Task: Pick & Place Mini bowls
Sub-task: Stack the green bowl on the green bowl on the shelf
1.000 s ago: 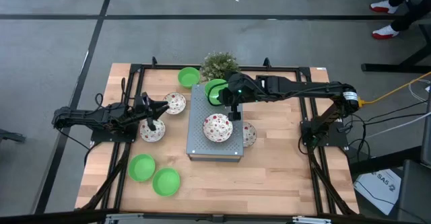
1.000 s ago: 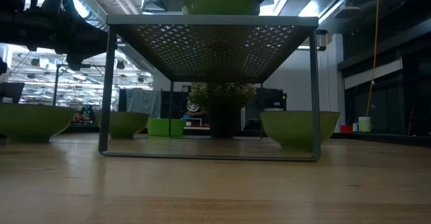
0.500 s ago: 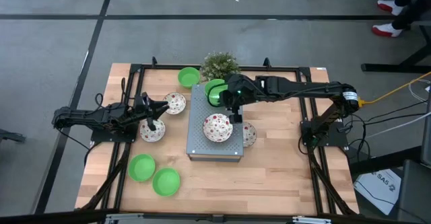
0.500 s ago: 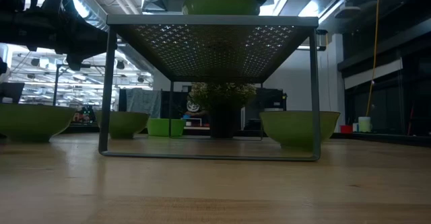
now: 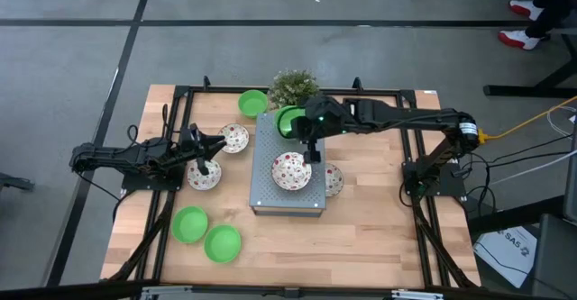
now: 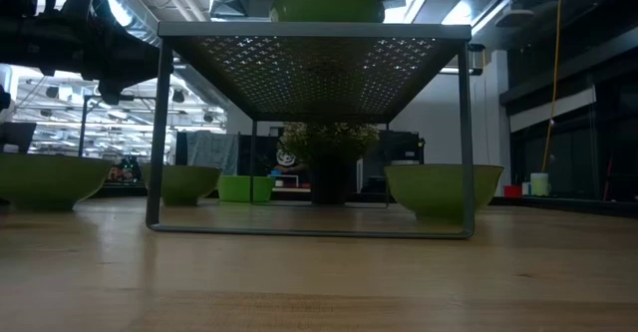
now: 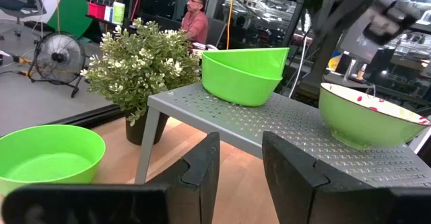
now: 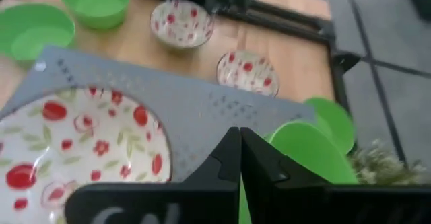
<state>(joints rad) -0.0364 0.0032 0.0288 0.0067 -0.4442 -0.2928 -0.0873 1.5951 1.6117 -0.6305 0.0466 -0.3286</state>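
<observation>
While my right gripper (image 5: 307, 131) hangs over the far part of the grey rack (image 5: 263, 195), its two fingers are pressed flat together and hold nothing. Just past their tips, on the far side, sit the stacked green bowls (image 5: 289, 121), two plain green ones, one nested inside the other, on the rack's far edge. On the near side of the gripper, in the middle of the rack, sits a speckled bowl (image 5: 292, 171), white with red spots, with nothing in it. So the right arm is the closer one to everything on the rack, and I think its next reach is a very short one, either far to the green stack or near to the speckled bowl. Another speckled bowl (image 5: 333, 179) pokes out by the rack's right side, down on the wooden table (image 5: 379, 246). My left gripper (image 5: 210, 151) waits at the left of the table with its fingers partly apart and nothing between them. It sits between two more speckled bowls, one (image 5: 234, 138) a little farther and one (image 5: 204, 174) a little nearer. A green bowl (image 5: 253, 102) rests by the potted plant (image 5: 294, 87) at the far edge. Two more green bowls (image 5: 206, 233) lie side by side near the front left. All of these look empty.
</observation>
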